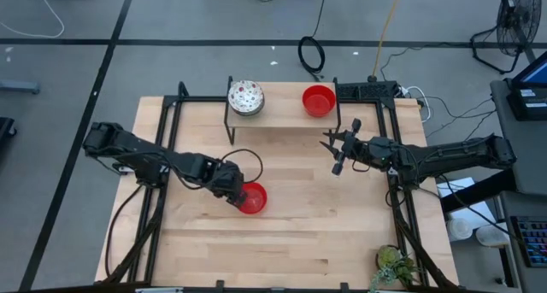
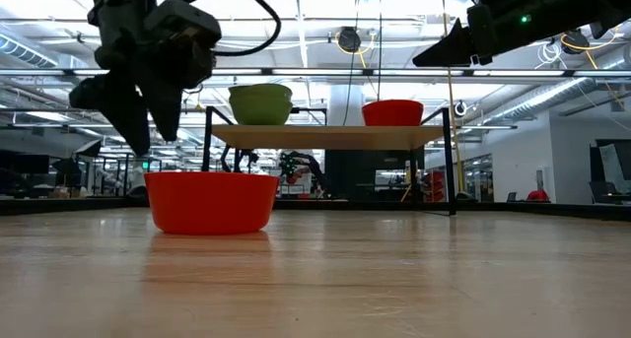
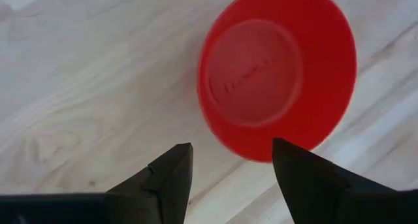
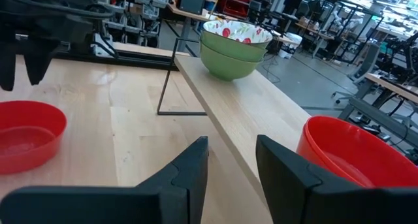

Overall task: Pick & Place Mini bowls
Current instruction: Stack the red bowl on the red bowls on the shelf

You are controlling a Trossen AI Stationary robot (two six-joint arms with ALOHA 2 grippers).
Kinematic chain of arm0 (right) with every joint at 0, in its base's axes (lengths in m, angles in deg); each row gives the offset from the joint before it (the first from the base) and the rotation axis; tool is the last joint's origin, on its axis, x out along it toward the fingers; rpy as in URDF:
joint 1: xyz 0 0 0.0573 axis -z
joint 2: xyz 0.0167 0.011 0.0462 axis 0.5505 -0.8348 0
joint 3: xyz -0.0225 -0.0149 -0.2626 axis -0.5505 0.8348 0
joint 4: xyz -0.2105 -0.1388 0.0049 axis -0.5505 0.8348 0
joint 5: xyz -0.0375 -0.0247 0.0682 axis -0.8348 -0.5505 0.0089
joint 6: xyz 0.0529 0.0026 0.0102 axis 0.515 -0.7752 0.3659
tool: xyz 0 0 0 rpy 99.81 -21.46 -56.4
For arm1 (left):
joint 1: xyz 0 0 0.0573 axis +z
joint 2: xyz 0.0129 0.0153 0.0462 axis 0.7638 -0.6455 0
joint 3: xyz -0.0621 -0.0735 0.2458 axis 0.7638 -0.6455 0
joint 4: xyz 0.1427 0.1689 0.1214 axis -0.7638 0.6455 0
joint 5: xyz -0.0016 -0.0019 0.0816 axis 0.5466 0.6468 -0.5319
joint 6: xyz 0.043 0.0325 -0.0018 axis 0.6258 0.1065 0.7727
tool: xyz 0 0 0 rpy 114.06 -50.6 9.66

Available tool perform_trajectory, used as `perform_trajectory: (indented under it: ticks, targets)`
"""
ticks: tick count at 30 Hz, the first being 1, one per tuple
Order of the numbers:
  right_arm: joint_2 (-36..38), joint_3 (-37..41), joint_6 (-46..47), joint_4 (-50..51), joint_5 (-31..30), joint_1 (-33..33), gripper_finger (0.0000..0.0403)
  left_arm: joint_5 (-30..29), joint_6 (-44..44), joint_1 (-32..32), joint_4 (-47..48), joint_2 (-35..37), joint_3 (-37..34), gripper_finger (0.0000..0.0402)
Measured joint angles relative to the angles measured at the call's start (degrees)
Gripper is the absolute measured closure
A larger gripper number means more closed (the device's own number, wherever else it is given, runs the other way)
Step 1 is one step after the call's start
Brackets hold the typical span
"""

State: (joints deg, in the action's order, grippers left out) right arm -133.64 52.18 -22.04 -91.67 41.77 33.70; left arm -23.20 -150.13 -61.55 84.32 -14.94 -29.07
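Red bowl (image 2: 211, 201) mid-table, clear of edges; left pincer (image 3: 232, 165) wide above.

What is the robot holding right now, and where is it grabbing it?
Nothing. The left gripper hangs open just above the red bowl on the table; the right gripper hovers empty near the shelf.

Surface (image 1: 325, 233) mostly bare wood w/ wide free room in front and centre. Obstacles: red bowl (image 1: 253, 198) left of centre, raised shelf (image 1: 282, 112) w/ bowls along the back edge.
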Motion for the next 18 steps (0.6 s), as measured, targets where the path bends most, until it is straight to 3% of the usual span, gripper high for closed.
perform_trajectory:
  ticks: [12,18]
  targets:
    - [0.00,-0.02,-1.08,0.02,0.02,0.00,0.0287,-4.40,-2.00,0.04,-0.67,-0.51,-0.51,0.0192]
    - [0.02,-0.02,-1.17,0.02,0.02,0.00,0.0287,-2.83,-1.51,0.26,-1.02,-4.97,-0.52,0.0192]
